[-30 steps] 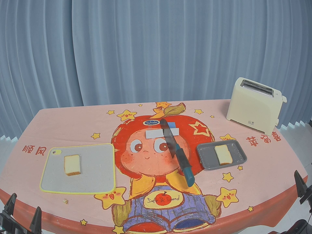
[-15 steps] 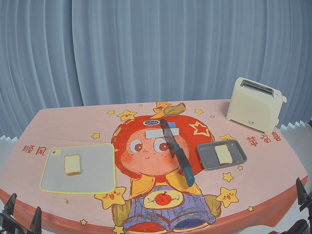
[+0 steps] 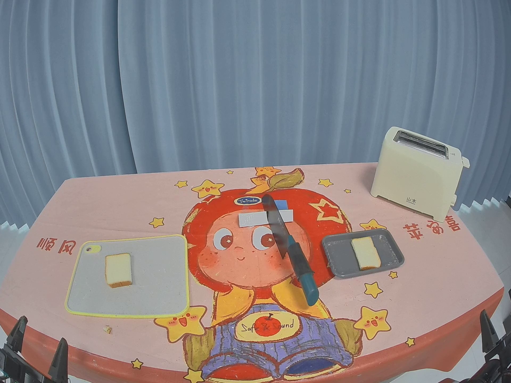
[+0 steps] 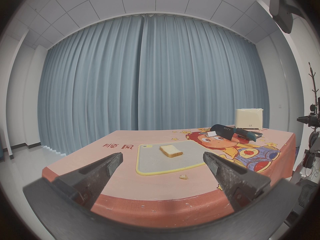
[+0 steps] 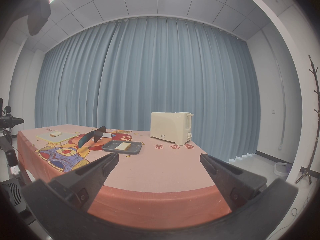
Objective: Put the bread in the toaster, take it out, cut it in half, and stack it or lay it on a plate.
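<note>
One half slice of bread [image 3: 118,269] [image 4: 171,150] lies on the grey cutting board [image 3: 154,288] [image 4: 150,159] at the table's left. Another half slice [image 3: 365,252] [image 5: 122,146] lies in the grey tray [image 3: 336,255] [image 5: 110,147] at the right. The cream toaster [image 3: 417,172] [image 5: 170,128] [image 4: 248,118] stands at the far right with its slots bare. A knife [image 3: 290,248] [image 4: 231,132] [image 5: 90,136] with a teal handle rests mid-table. My left gripper [image 3: 37,341] [image 4: 162,170] is open, below the table's near left edge. My right gripper [image 5: 159,172] is open, off the table's near right corner, where its fingertips [image 3: 487,328] poke up.
A small crumb [image 3: 107,329] [image 4: 182,176] lies on the cloth just in front of the cutting board. Two small cards [image 3: 263,215] sit under the knife blade. Blue curtains hang behind the table. A coat stand [image 5: 313,117] is off to the side.
The right gripper's fingertips have sunk lower at the table's near right corner. Bread, knife, tray and toaster have not moved.
</note>
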You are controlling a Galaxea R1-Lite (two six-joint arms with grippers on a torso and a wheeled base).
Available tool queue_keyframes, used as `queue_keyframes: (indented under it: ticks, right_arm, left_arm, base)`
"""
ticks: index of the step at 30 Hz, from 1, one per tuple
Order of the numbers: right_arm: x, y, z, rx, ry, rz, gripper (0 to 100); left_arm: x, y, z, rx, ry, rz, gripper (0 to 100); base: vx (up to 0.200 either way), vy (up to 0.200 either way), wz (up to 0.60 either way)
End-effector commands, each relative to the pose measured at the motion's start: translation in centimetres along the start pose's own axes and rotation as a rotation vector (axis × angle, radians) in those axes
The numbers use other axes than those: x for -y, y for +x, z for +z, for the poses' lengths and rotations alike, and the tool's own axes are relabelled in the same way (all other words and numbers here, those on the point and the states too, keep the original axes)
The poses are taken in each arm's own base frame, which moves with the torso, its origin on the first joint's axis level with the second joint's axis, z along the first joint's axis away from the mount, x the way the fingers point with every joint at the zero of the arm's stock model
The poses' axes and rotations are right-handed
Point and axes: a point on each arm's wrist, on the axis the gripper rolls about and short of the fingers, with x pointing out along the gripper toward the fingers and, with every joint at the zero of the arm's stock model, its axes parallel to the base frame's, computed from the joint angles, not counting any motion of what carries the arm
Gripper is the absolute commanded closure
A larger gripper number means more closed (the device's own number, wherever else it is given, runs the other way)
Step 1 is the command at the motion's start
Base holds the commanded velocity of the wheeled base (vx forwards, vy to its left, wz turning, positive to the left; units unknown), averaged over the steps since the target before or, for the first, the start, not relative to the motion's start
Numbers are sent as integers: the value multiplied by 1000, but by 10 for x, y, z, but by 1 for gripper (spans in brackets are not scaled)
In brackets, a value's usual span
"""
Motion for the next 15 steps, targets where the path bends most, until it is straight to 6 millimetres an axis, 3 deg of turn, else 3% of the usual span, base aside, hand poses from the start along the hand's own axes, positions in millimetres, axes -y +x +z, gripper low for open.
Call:
queue_keyframes:
  ticks: [1,15]
  right_arm:
    - [0,0,-5,-2,-1,0,0]
    - [2,0,-4,-9,11,-105,0]
  left_arm:
    - [0,0,-5,-1,0,1,0]
    - [0,0,-5,-1,0,1,0]
  base:
    - [0,0,0]
    - [0,0,0]
